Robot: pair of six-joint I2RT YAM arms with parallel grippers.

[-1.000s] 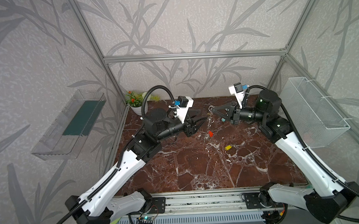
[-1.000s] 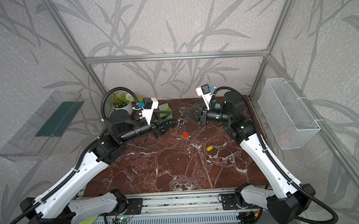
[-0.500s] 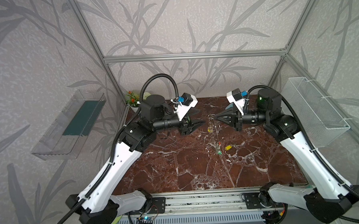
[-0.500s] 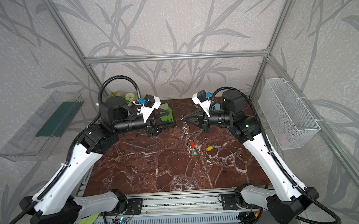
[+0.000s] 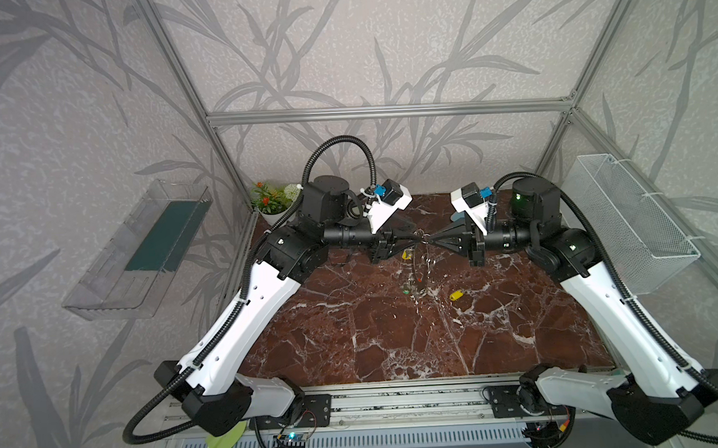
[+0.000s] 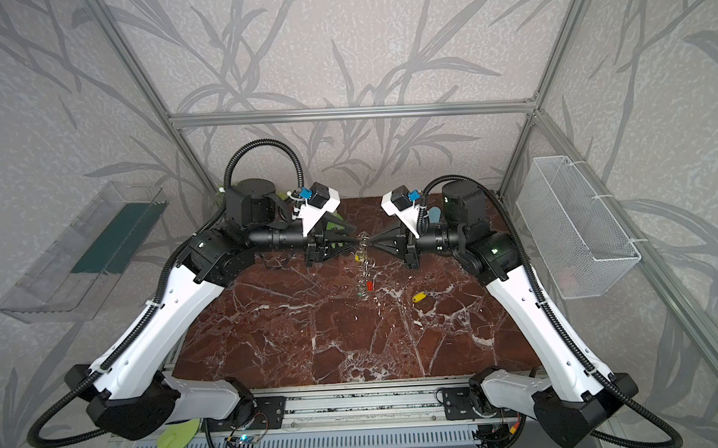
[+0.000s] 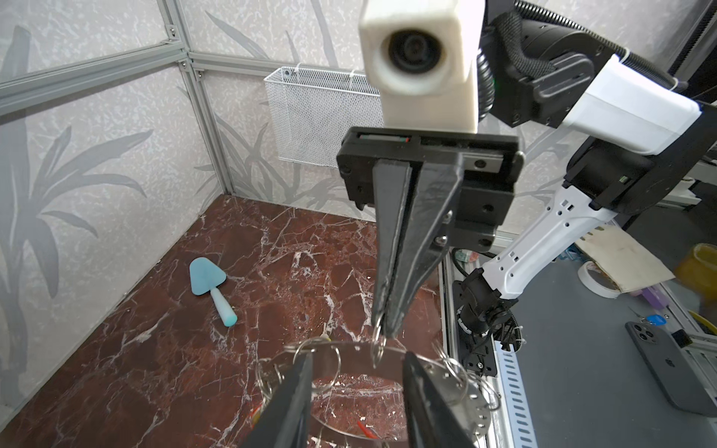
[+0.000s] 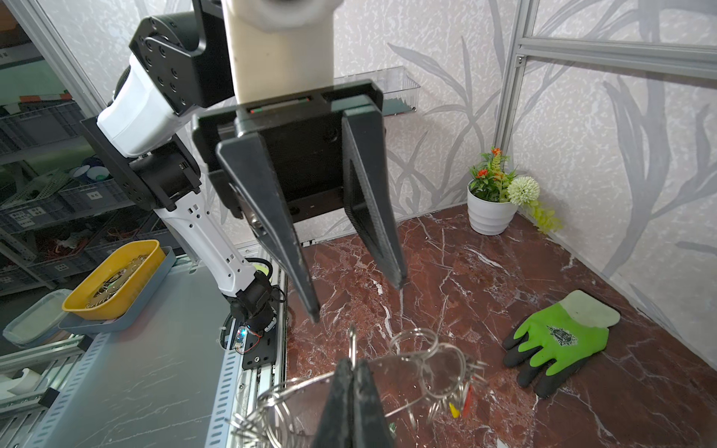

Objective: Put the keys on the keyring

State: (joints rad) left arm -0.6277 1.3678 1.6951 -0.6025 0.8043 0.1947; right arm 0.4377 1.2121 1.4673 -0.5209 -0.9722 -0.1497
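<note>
Steadiness counts — right tool pinches the keyring by a rim loop, so left tool (jaws apart, empty) should close squarely.

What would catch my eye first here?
Mid-air over the red marble table, two grippers meet tip to tip: the right gripper is shut on the keyring, which dangles with tagged keys, and the open left gripper faces it. A yellow-tagged key lies alone on the marble, right of them.
</note>
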